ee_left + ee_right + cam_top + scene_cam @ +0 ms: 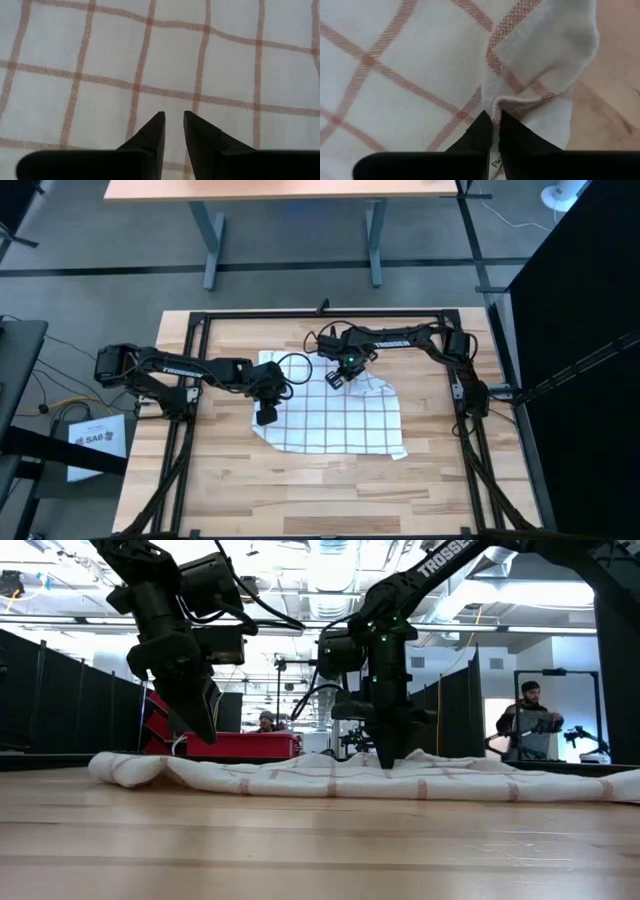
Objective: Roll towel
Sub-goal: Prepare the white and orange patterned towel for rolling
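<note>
Lying spread on the wooden table (300, 490), the towel (340, 420) has nothing on it but the two arms. The right tool (492, 131) presses down at the towel's far edge, clamped on a fold of cloth. The left tool (174, 131) hangs above the towel's left part, fingers slightly apart, holding nothing. "TROSSEN" reads on the arms.

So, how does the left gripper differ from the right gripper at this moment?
The left gripper hangs above the towel with a small gap between its fingers, holding nothing; the right gripper is shut on a fold at the towel's edge. In the low view, the left gripper is clear of the cloth, while the right gripper reaches down to it. Both are over the towel.
</note>
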`<action>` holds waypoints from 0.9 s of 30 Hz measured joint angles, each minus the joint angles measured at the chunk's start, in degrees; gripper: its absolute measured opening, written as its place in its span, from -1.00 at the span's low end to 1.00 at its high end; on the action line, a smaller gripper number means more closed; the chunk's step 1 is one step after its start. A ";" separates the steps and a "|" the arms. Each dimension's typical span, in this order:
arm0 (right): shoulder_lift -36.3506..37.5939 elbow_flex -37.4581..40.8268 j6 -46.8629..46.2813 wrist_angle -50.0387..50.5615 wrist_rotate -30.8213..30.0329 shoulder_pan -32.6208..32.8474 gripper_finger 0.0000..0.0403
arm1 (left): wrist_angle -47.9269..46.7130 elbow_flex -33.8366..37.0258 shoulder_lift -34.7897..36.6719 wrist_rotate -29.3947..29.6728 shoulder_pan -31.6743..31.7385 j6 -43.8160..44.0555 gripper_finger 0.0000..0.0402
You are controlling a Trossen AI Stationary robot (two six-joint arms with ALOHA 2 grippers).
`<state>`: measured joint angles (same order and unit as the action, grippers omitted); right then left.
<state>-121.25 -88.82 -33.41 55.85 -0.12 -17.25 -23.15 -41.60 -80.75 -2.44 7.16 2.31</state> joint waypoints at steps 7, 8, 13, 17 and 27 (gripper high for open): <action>0.00 -0.61 0.92 -0.20 1.31 -0.26 -0.82 | 1.95 0.99 0.02 0.02 0.00 -0.89 -0.72; 0.00 -0.61 0.95 -0.31 1.31 -0.41 -0.86 | 3.34 1.83 0.02 0.02 0.00 -0.96 -0.72; 0.00 -0.61 1.78 -0.58 1.49 -0.53 -0.96 | 8.86 5.86 0.02 0.04 0.00 0.11 -0.72; 0.00 -0.61 1.95 -0.72 1.49 -0.53 -0.96 | 11.59 9.06 0.02 0.31 0.00 1.16 -0.72; 0.04 -0.65 1.80 -0.77 1.92 -0.38 -0.96 | 20.93 12.37 -5.46 0.05 0.04 2.83 -0.72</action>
<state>-121.21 -89.47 -31.62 55.08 1.80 -17.63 -2.22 -29.23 -86.21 -2.39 7.20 5.13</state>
